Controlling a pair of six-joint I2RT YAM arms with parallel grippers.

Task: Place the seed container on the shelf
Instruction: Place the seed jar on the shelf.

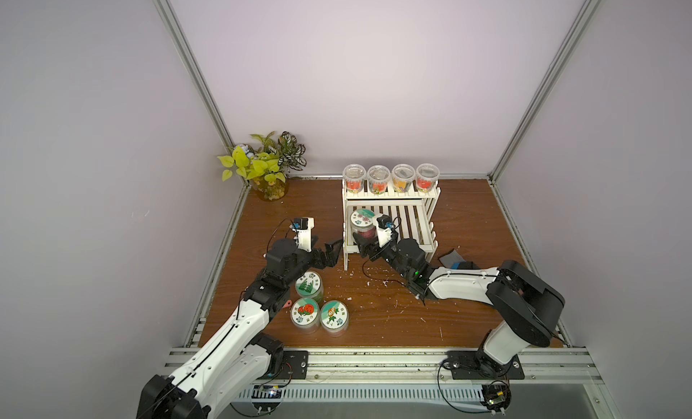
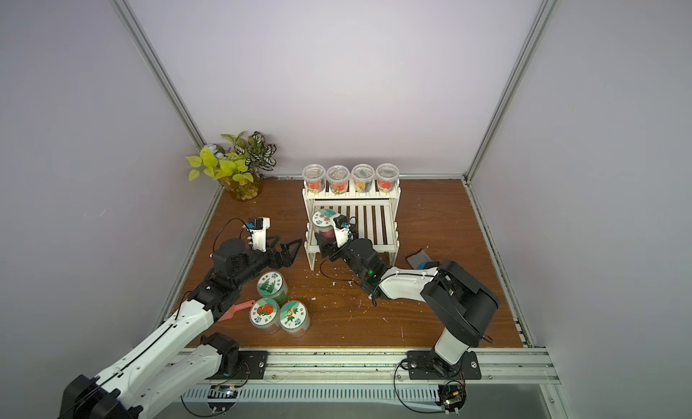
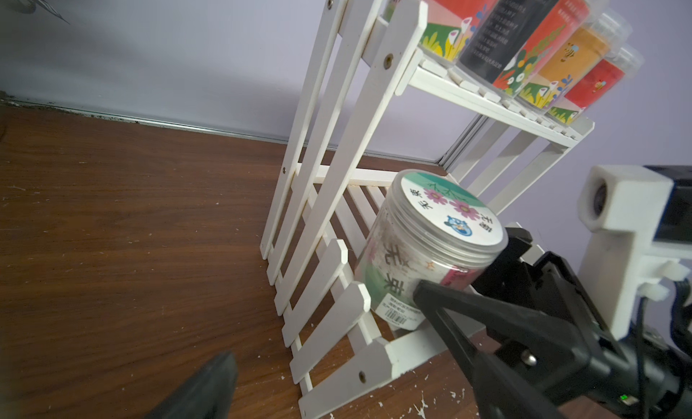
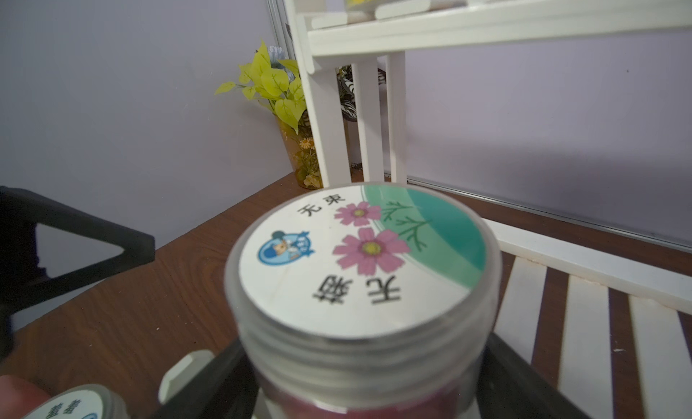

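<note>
Seed container [image 3: 445, 218], upright on shelf [image 3: 322, 136] lower tier, between jaws of nearer right gripper [image 3: 468, 265]; clamped or freed: indeterminable.

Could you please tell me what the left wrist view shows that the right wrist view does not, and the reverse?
Only the left wrist view shows all four upper-tier containers, the barcode on the seed jar and the right wrist camera mount. Only the right wrist view shows the plant's yellow leaves and a second jar's lid. Both show the seed jar on the lower tier of the shelf, with the right pincer flanking it.
</note>
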